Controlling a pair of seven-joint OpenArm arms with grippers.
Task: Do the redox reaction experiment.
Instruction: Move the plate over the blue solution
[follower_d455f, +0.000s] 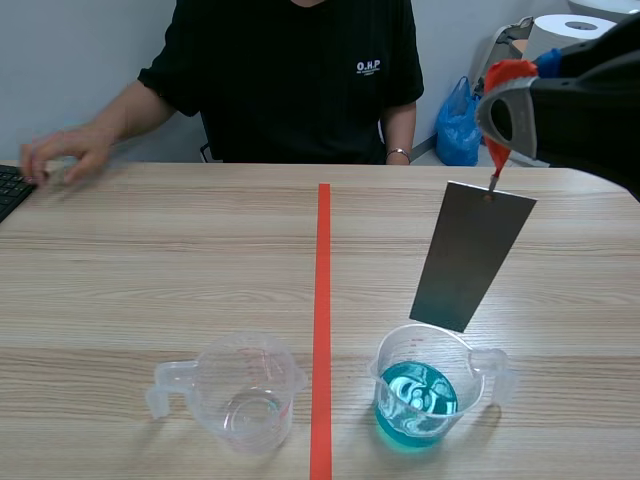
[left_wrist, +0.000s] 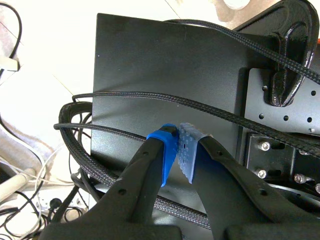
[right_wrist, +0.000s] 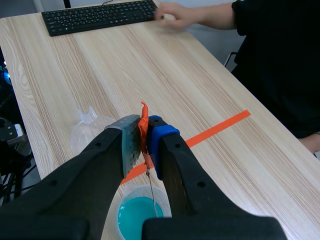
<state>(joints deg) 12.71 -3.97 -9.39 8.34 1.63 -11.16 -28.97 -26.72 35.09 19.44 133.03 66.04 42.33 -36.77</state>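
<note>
A: What takes up most of the scene?

B: The wooden table (follower_d455f: 150, 270), with an orange-red tape line (follower_d455f: 322, 320) running down its middle. A person in black (follower_d455f: 290, 80) sits at the far side, one hand (follower_d455f: 65, 155) at the edge of a black keyboard (right_wrist: 100, 16).

A: And the arms?

B: The right arm (follower_d455f: 590, 100) is raised at the right of the scene view. The left gripper (left_wrist: 177, 145) is off the table, in front of a black panel (left_wrist: 150, 65) crossed by braided cables (left_wrist: 150, 95). Its pads meet with nothing between them.

A: What is the right gripper (right_wrist: 146, 131) doing?

B: It is clamped on an orange strip (right_wrist: 144, 112). A thin wire (right_wrist: 150, 182) runs down from that strip to a grey metal sheet (follower_d455f: 472, 255), which hangs tilted in the air.

A: Where does the sheet end?

B: Its lower edge is right at the rim of a clear measuring cup (follower_d455f: 485, 375), on the right of the tape line. That cup holds blue liquid (follower_d455f: 415, 400), and the sheet is above the liquid. I cannot tell whether the edge touches the rim.

A: Anything else?

B: An empty clear measuring cup (follower_d455f: 215, 400) stands left of the line, level with the other one, its handle pointing outward.
</note>
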